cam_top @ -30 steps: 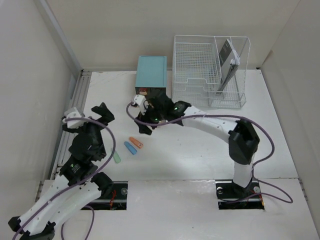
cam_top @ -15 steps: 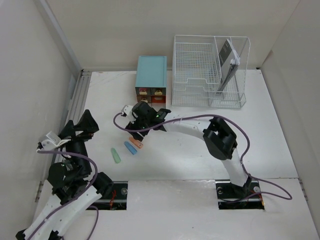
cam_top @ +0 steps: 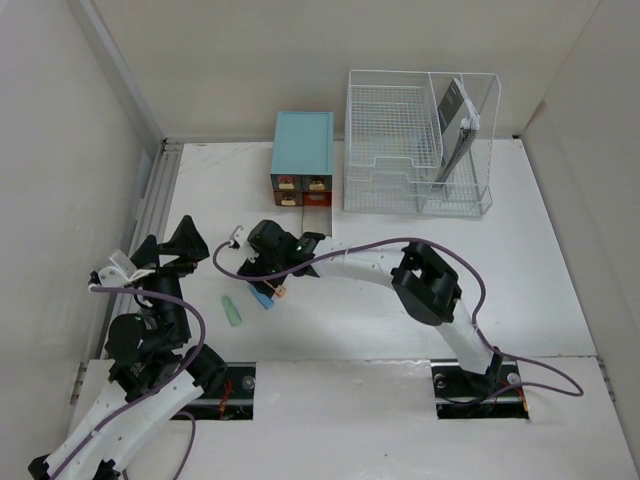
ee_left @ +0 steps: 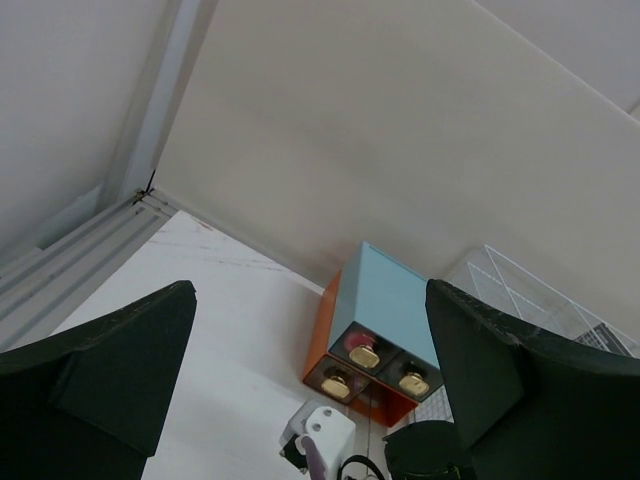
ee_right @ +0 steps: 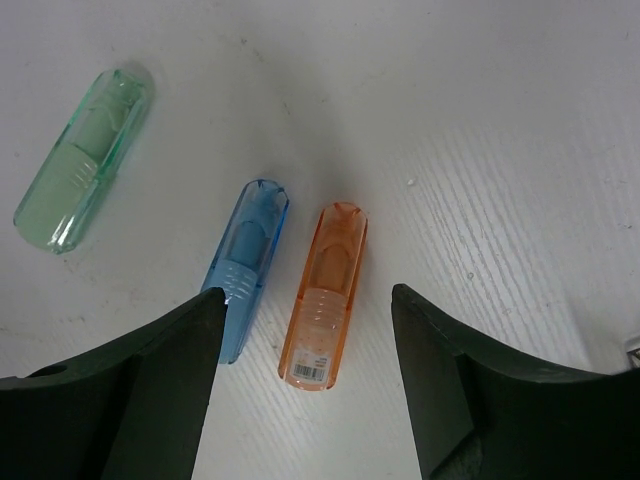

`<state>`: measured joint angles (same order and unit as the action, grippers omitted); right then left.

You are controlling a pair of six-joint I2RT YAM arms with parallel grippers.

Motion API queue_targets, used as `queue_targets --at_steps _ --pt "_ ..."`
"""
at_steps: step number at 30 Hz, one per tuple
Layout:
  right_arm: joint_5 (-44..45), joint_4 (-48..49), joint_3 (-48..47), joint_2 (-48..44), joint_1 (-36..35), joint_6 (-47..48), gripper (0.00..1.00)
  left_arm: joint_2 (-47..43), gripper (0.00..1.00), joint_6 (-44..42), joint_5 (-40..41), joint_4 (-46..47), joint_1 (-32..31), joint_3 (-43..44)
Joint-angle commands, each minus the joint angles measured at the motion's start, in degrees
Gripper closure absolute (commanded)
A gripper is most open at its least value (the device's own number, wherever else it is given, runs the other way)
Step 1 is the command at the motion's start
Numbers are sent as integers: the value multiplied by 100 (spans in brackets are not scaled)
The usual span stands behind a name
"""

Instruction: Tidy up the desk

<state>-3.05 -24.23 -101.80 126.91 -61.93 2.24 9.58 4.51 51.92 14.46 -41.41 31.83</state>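
Desk worktop (cam_top: 560, 260): matte white, filling the top view from the lower edge up to the back wall, silver rails along its left edge. Shown one second after activity at the teal drawer box (cam_top: 303, 145), upper centre.

Right pincer (ee_right: 308, 335): now carried away from the box front, down and left to centre-left of the frame. Poised directly above three small translucent cases. Orange case (ee_right: 325, 295) and blue case (ee_right: 245, 270) side by side, just apart; green case (ee_right: 80, 160) further off, toward the upper left of the wrist view. Fingers (ee_right: 120, 390) spread wide, straddling the orange and blue pair, pinching nothing, touching neither.

Left pincer (ee_left: 312, 350): likewise spread and empty. Held meanwhile at mid-left, raised off the surface, aimed at the drawer box.

Lower right drawer of the box seemingly pulled out toward the bottom of the frame; contents not discernible. White wire rack (cam_top: 395, 140), upper right, unchanged, with a flat dark item upright in its right-hand slot.

Meaning for the task, as a judgement: drawer step probably finished and pick-up of a loose case next, orange the likeliest target given its place between the fingers. All three cases yet to be put away, so tidying well short of complete. Risk: blue case close enough to be nudged or caught along with the orange.
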Motion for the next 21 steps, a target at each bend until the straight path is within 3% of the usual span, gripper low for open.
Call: queue_targets --at_steps 1,15,21 --pt "243 84 -262 35 -64 -145 28 17 1 -12 -77 154 10 139" --pt "367 138 -156 141 -65 -145 29 -36 1 -12 -130 154 10 139" --pt "314 138 -104 194 -65 -145 40 -36 1 -12 -130 154 10 139"
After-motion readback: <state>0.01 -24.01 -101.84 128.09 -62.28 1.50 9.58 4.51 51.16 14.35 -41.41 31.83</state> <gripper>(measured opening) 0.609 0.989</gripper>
